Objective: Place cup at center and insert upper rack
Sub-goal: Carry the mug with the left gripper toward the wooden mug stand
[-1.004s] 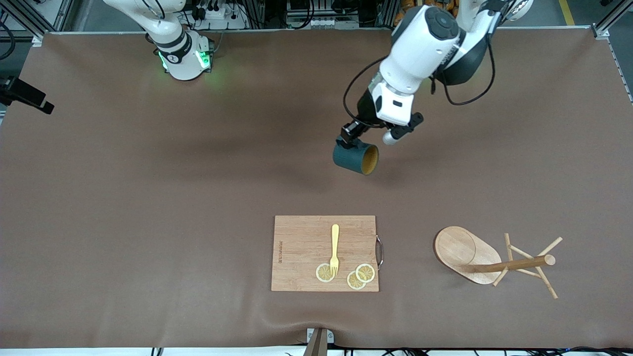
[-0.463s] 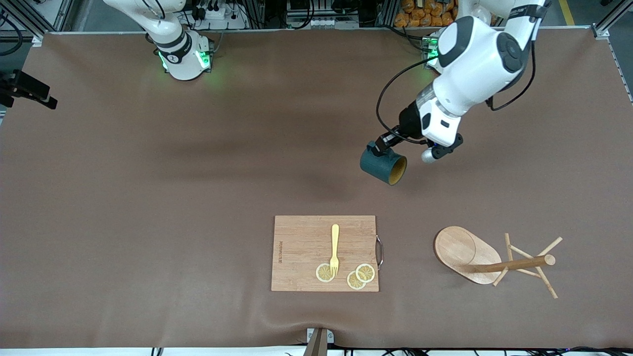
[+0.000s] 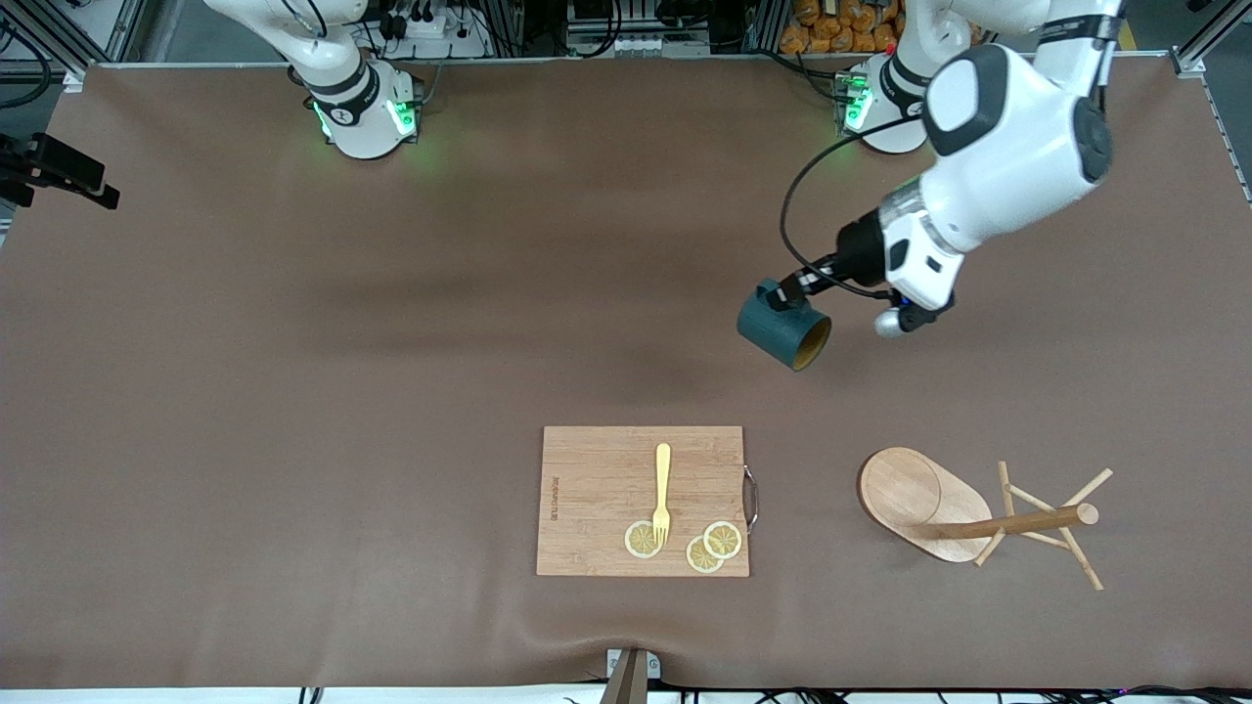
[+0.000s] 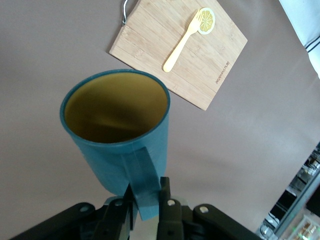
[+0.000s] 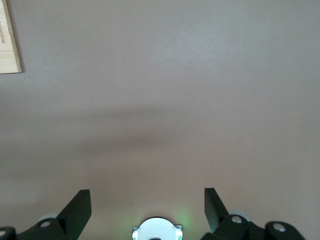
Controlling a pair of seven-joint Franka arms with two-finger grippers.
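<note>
So the left gripper (image 3: pixel 782 291) is up in the air just right of centre in the front view, over bare brown table (image 3: pixel 293 391), clamped tight on the handle of the cup (image 3: pixel 783 332). The cup hangs tilted, mouth pointing down toward the bottom right of the frame, so you only catch a sliver of the yellowish inside there. The left wrist view shows it way better: the cup (image 4: pixel 117 135) fills the middle of the frame, with the handle pinched between the black fingers (image 4: pixel 165 205) at the bottom edge, and the fingertips themselves show on either side of the handle. The upper rack (image 3: pixel 978 513) is standing upright in the lower right of the front view, disc base toward the centre, pole and pegs pointing up. The cutting board (image 3: pixel 641 499) sits bottom centre with a yellow fork (image 3: pixel 662 494) and lemon slices (image 3: pixel 699 543) on it; in the left wrist view one corner of it is cut off by the top edge. The right arm is just waiting, and its hand shows at the far left edge of the front view. The right gripper (image 5: pixel 147 200) shows in its own wrist view as two finger stubs spread wide over bare table, tips cut off at the bottom edge.
</note>
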